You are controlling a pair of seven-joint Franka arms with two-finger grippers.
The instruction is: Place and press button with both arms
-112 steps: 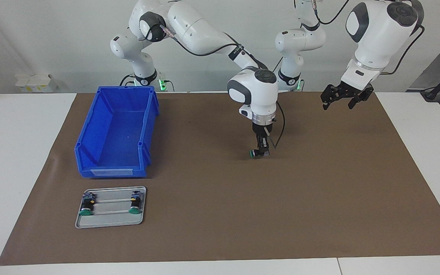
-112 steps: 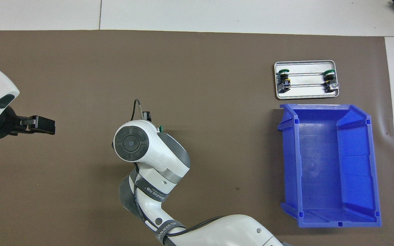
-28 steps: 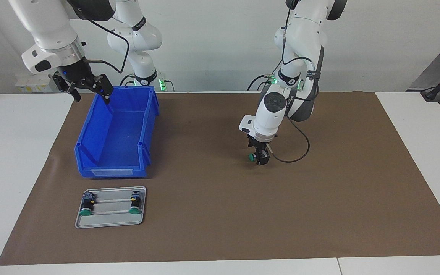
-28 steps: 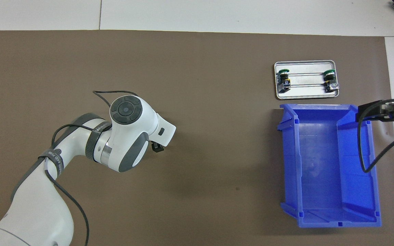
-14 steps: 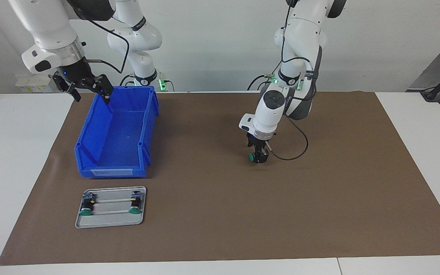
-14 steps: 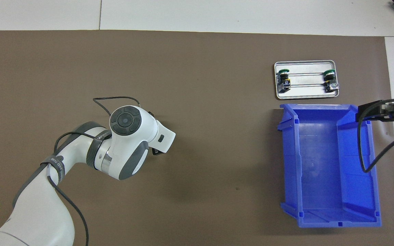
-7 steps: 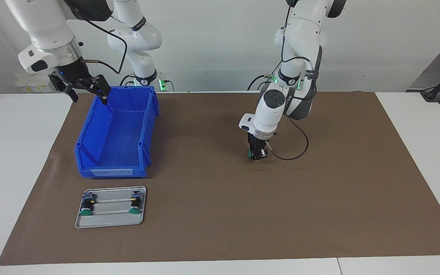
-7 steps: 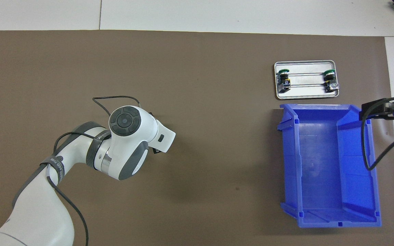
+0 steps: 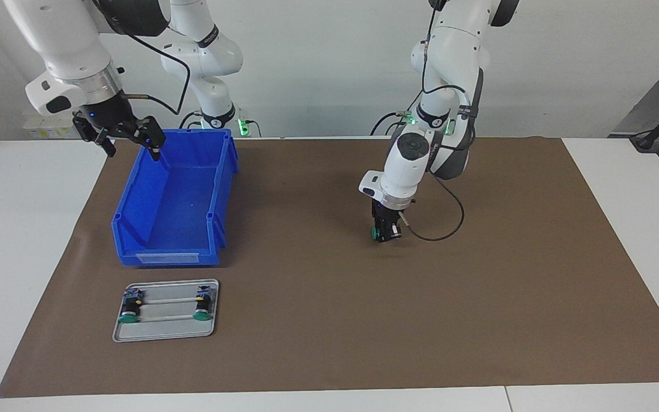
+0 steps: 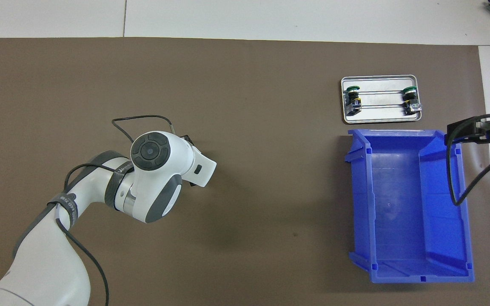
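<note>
On the brown mat near mid-table, my left gripper (image 9: 385, 233) is closed around the button (image 9: 374, 232), low over the mat, so I judge picking up just begun and pressing still to come. My right gripper (image 9: 128, 137) waits with jaws spread above the blue bin (image 9: 135, 223), which holds nothing; the metal tray (image 9: 163, 335) holds two more buttons.

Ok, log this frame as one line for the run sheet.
left end effector: shut on button, low over mat | right end effector: open, over blue bin corner | tray: two buttons
</note>
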